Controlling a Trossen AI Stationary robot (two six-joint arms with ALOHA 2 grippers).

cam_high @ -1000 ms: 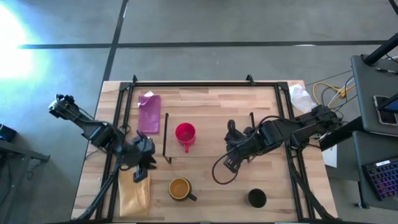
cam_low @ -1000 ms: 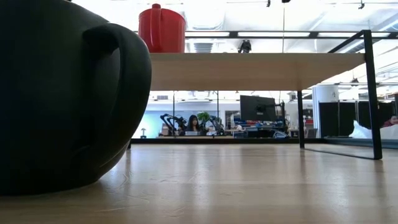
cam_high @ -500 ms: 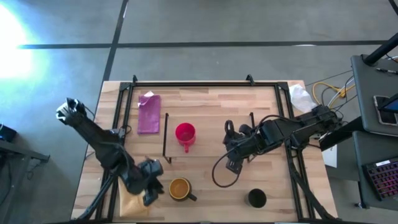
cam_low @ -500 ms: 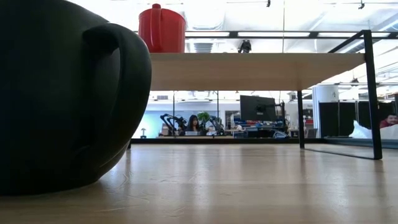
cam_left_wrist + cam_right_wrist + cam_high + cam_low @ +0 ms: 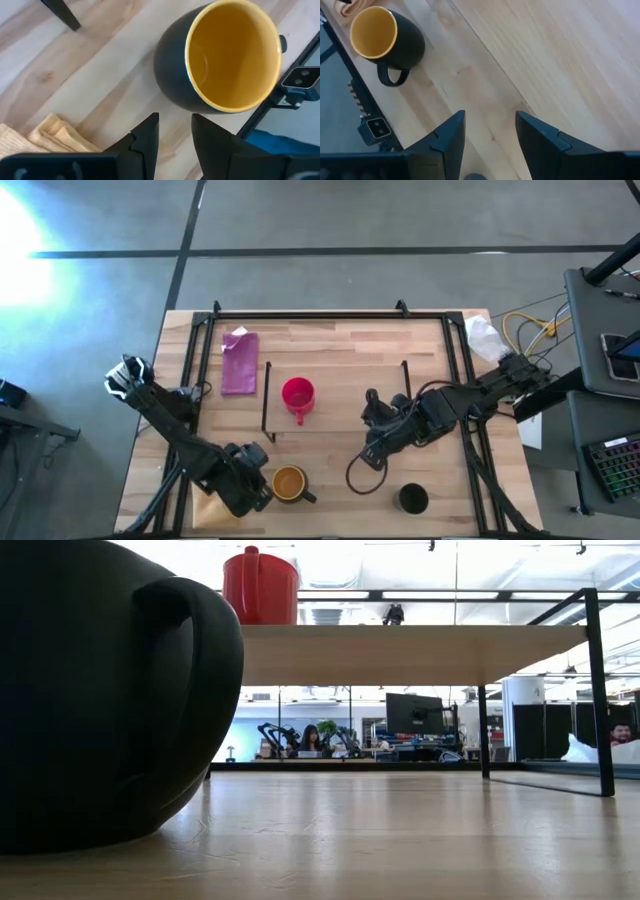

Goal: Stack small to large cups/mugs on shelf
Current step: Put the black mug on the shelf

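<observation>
The mustard-yellow mug with the dark outside (image 5: 290,483) stands upright on the table near its near edge, handle toward the right. My left gripper (image 5: 247,480) is open just left of it; its wrist view looks down on the mug (image 5: 227,55) beyond the gripper (image 5: 175,131), apart from it. The red-pink cup (image 5: 298,394) stands on the shelf (image 5: 340,395), and in the low view the cup (image 5: 260,585) sits on top of the board (image 5: 400,652). The black cup (image 5: 412,499) stands near the near edge, and the yellow mug looms large in the low view (image 5: 100,690). My right gripper (image 5: 375,445) hovers open over the table by the shelf's right end.
A purple pouch (image 5: 240,361) lies left of the shelf. A tan folded cloth (image 5: 215,492) lies at the near-left corner, under my left arm. A white crumpled thing (image 5: 484,335) sits at the far-right corner. A dark cable loop (image 5: 360,468) hangs below my right gripper. Black rails frame the table.
My left arm has swung toward the table's near edge and to the right, from beside the shelf's left end over the tan cloth to a place next to the yellow mug. My right gripper has drifted slightly toward the near edge. No cup has moved.
</observation>
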